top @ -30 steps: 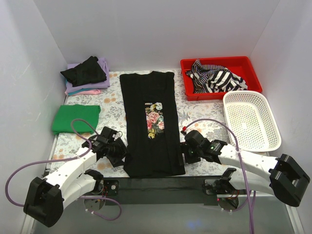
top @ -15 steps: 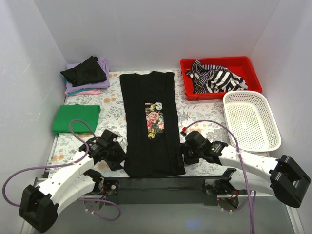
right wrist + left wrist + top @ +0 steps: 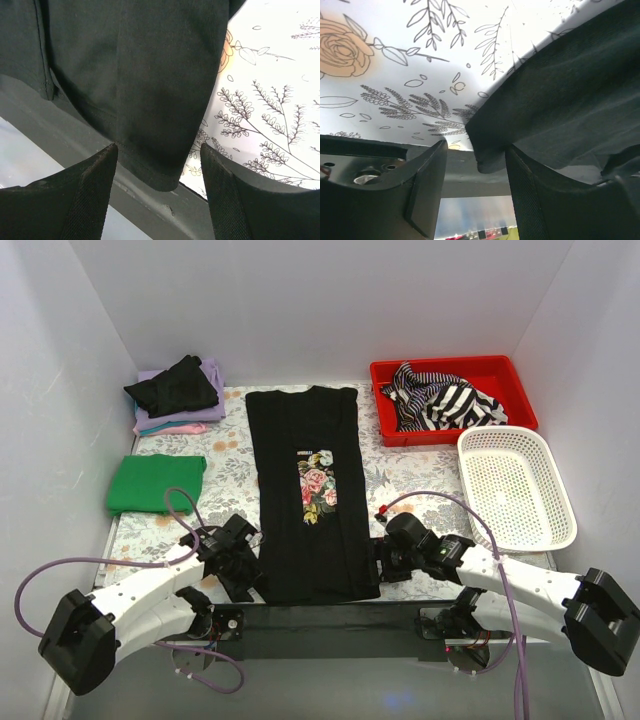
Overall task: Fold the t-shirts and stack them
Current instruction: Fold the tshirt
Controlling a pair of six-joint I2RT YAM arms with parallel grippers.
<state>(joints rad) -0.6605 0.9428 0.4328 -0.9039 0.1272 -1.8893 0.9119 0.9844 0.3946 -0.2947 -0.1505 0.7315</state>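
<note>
Moved since a second ago: left gripper (image 3: 245,575), drawn back toward the near edge and now at the near left corner of the black floral-print t-shirt (image 3: 300,440), its arm lying lower across the table. Right gripper (image 3: 379,562) has slid slightly nearer the edge, at the same shirt's near right corner. Shirt itself unchanged.

1. Black floral-print t-shirt: flat, a long narrow rectangle down the middle of the floral table covering (image 3: 230,465). Collar end far, hem at the near edge, where it overlaps the dark front strip (image 3: 330,618).
2. Left gripper: jaws apart, one finger (image 3: 427,185) on either side of the hem corner. Cloth hangs in the gap, close against the right-hand finger, not pinched.
3. Right gripper: jaws wide apart, fingers (image 3: 90,195) straddling the other hem corner from the near side. Cloth lies between them, unclamped.
4. Green t-shirt (image 3: 156,483): folded, on the left side of the covering, apart from the black shirt.
5. Far left corner stack: lilac t-shirt (image 3: 210,408) and pink t-shirt (image 3: 185,427), folded, with a crumpled plain black t-shirt (image 3: 172,385) on top.
6. Striped t-shirt (image 3: 440,398): crumpled, inside the red tray (image 3: 455,364) at far right.
7. White mesh basket (image 3: 515,490): just on the near side of the red tray, at the right edge.
</note>
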